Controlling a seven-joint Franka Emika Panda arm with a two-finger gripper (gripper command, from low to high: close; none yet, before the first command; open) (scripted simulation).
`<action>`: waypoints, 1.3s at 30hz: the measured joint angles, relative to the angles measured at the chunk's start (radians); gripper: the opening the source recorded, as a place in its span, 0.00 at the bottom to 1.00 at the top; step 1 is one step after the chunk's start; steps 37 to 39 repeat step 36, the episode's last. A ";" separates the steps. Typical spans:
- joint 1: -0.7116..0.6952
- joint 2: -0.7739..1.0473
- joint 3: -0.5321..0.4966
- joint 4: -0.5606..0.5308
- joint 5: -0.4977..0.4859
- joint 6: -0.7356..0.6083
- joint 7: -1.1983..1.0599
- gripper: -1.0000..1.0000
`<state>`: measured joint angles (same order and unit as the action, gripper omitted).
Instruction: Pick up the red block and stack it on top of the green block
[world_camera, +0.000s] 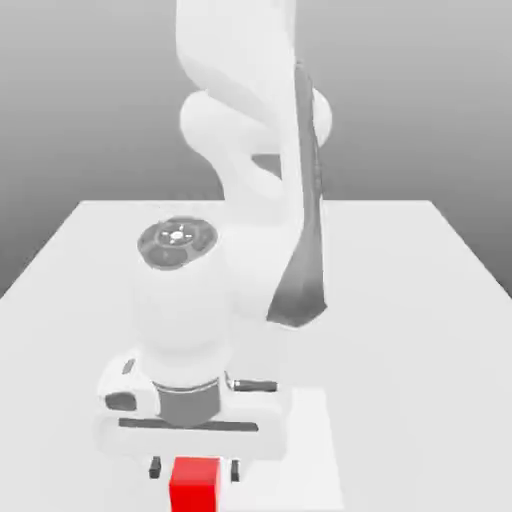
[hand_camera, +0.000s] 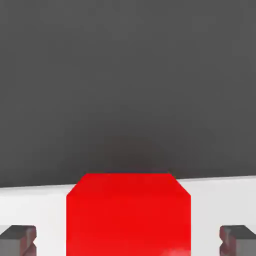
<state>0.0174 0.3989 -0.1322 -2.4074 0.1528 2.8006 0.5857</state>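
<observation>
Low in the exterior view, left of centre, a white robot claw (world_camera: 195, 469) points down over the pale desk (world_camera: 400, 350). It is spread open, its fingers (world_camera: 235, 470) on opposite sides of the red block (world_camera: 195, 490), with gaps between. That straddling placement probably readies a squeeze on two opposite faces, leaving the block's underside free for stacking on the green block.
</observation>
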 joint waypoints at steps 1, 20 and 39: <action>0.000 0.000 0.000 0.000 0.000 0.000 0.000 0.00; -0.130 -0.485 -0.124 -0.331 -0.252 -0.146 -0.487 0.00; -0.091 -0.351 -0.169 -0.452 -0.078 0.103 -0.881 1.00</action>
